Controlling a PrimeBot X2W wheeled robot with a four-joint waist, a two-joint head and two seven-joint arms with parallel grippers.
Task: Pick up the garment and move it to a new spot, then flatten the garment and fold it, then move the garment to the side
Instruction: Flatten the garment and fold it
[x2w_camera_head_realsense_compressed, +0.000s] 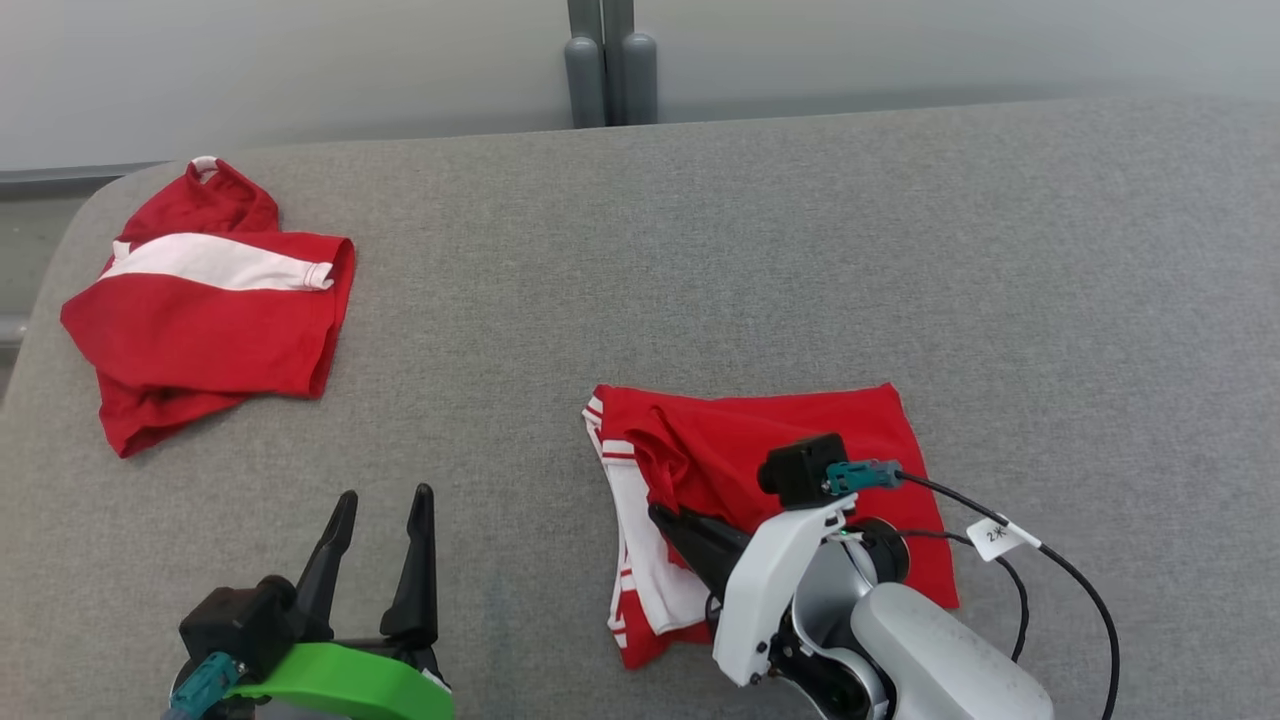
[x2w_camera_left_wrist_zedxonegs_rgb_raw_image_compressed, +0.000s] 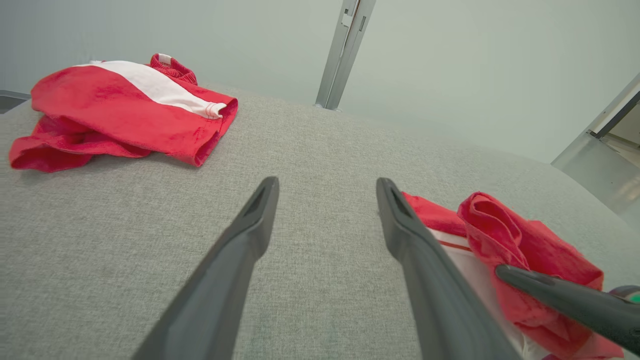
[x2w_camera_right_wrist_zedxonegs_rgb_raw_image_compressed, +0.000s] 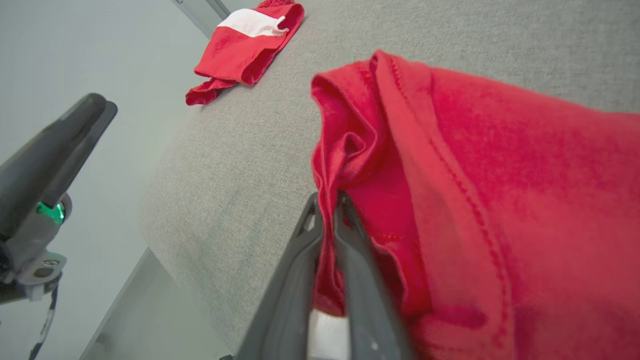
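1. The garment (x2w_camera_head_realsense_compressed: 790, 430), red with white striped trim, lies on the bench (x2w_camera_head_realsense_compressed: 700, 250) near its front edge, right of centre. It is folded into a rough rectangle, and its left side is bunched upward.
2. The right claw (x2w_camera_head_realsense_compressed: 662, 514) is pressed together on that bunched ridge. Its wrist view shows red cloth sandwiched between the two fingers. Pinching a raised ridge probably takes several layers at once, not just the top one.
3. The right arm reaches in low from the near right, across the garment. A grip on the left side suits either laying that side over or dragging the whole piece.
4. The left claw (x2w_camera_head_realsense_compressed: 385, 495) is spread wide, holds nothing and hovers above bare bench left of the garment. It is likely waiting clear of the cloth, ready to take or steady another edge.
5. A second garment (x2w_camera_head_realsense_compressed: 200, 310), red with a white band, sits loosely folded at the far left corner, well apart. That spot looks taken.
6. The fold seems largely made, so the step in hand is probably a last fold or the move aside. With a single pinch, the layers could slide open.
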